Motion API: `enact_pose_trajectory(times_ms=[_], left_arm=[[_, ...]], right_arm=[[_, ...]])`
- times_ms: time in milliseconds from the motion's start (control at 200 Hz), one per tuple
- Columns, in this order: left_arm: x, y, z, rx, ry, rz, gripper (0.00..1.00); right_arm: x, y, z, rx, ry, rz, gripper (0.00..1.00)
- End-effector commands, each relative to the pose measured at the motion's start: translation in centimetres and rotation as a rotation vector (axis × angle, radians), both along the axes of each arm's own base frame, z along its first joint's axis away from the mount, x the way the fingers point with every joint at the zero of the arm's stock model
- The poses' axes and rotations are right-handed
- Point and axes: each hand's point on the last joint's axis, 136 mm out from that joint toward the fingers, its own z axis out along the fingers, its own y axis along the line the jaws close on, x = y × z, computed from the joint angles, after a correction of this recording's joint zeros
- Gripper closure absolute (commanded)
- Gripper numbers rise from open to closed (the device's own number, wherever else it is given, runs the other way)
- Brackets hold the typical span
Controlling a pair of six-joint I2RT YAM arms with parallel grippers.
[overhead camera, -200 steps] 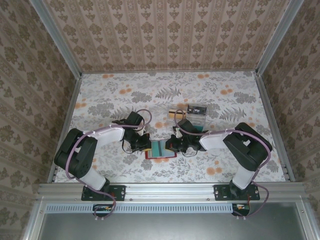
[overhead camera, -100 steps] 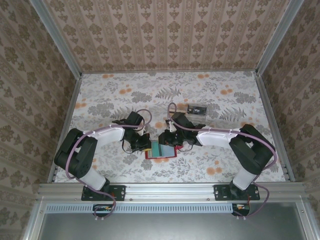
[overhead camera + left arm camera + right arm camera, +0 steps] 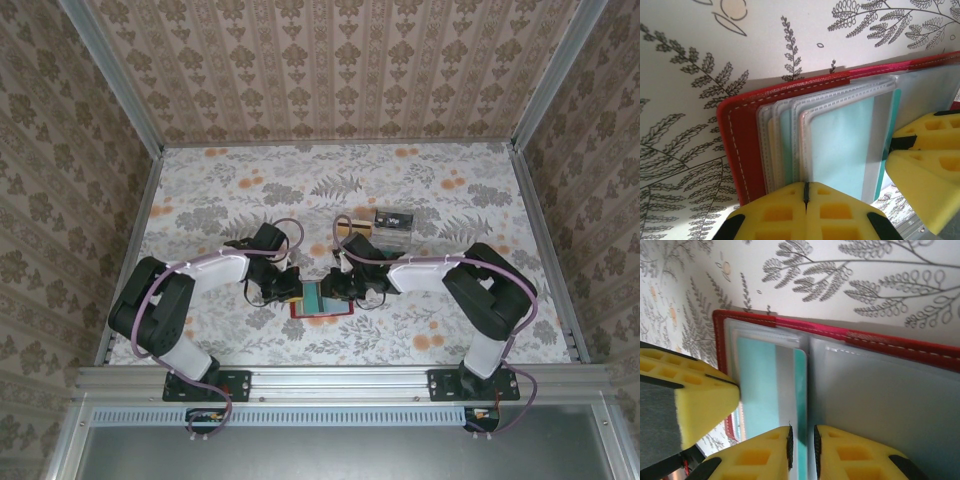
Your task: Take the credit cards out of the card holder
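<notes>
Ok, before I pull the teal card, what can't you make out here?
- Right wrist: the right gripper is part open around the teal card's edge; whether its sleeve is in between too is hidden by the pads.
- Left wrist: what the shut left gripper presses on; its pads cover the card holder there.
- Left wrist: whether the rear sleeves hold cards; the front one overlaps them.

Stands boxed in on three sides by tall wall panels of beige damask wallpaper: back wall (image 3: 340, 70), left wall (image 3: 60, 150), right wall (image 3: 600, 150). Meets at the far corners in slanting silver aluminium posts (image 3: 110, 75). Holds at the centre a desk (image 3: 250, 170) draped in white cloth printed with grey fern fronds and small orange blossoms. Ends at the near side in a silver aluminium rail (image 3: 340, 380), a slotted white strip (image 3: 340, 415) just below, then a plain dark grey surface (image 3: 340, 455). Lit softly and evenly, with faint shadows.
</notes>
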Motion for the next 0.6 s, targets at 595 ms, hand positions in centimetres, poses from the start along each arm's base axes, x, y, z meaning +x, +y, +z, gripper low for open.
enact_pose_trajectory(times_ms=[595], left_arm=[[-1.6,2.3,-2.6,0.136,0.053,-0.008,1.0]], right_arm=[[-0.7,-0.4,-0.7,0.041,0.029,-0.018,1.0]])
